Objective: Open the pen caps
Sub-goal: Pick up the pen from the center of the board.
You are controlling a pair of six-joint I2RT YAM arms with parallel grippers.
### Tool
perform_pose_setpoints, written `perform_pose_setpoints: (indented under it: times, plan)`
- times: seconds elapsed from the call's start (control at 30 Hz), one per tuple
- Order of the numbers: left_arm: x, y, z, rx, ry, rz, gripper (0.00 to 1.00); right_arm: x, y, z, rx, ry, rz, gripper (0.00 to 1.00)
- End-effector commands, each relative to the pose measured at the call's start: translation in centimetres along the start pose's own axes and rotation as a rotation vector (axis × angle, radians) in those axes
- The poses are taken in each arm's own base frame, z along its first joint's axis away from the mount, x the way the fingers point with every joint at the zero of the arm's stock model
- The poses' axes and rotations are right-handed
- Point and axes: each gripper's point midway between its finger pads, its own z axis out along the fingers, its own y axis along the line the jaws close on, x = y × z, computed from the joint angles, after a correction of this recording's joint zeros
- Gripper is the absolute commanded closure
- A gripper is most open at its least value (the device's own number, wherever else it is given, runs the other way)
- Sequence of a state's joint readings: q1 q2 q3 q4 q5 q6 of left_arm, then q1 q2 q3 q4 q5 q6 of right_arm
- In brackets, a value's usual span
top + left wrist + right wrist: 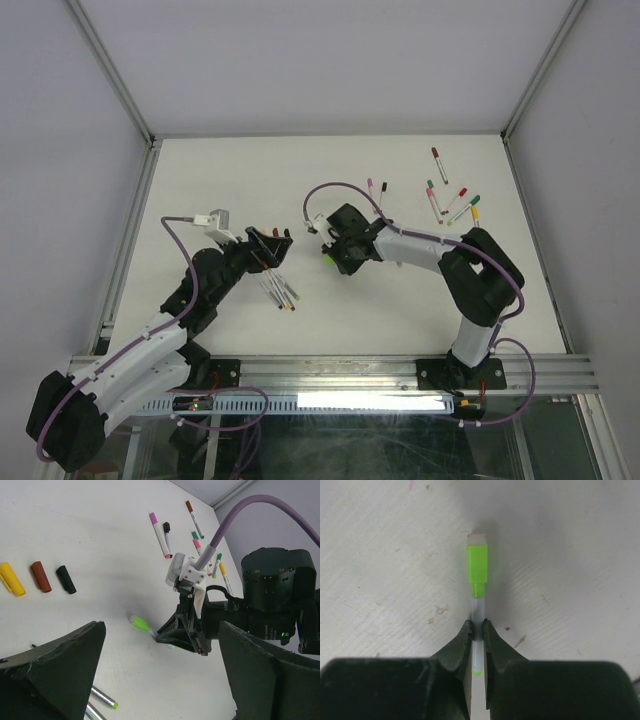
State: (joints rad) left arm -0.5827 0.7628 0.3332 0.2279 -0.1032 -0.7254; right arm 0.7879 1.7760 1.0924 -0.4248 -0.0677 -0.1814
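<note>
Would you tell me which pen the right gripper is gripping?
The lime-green-capped pen, pinched by its pale barrel in the right gripper; the other pens lie loose.

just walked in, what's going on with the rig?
The right hand is closed on the barrel of a green pen lying on the table, cap apparently still on. The left hand is wide open and empty over a few pens near its side. A yellow cap, a dark red cap and a black cap lie loose on the table; more pens sit at the far right.
</note>
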Motion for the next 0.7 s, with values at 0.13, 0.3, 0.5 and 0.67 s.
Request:
perform_pose_setpoints:
  times: [0.13, 0.3, 0.5, 0.67]
  plan:
    - [0.1, -2.0, 0.3, 0.108, -0.002, -0.044, 0.01, -0.8, -1.4, -0.9, 0.014, -0.014, -0.01, 0.79]
    - [0.6, -2.3, 0.5, 0.133, 0.015, -0.058, 0.01, -0.3, -1.6, -0.4, 0.021, 0.009, -0.026, 0.71]
    - [0.5, -2.2, 0.5, 0.13, 0.007, -0.054, 0.01, 0.3, -2.0, 0.0, 0.037, 0.033, -0.038, 0.68]
    - [0.5, -2.2, 0.6, 0.129, 0.008, -0.053, 0.01, 0.6, -2.2, 0.4, 0.061, 0.054, -0.059, 0.71]
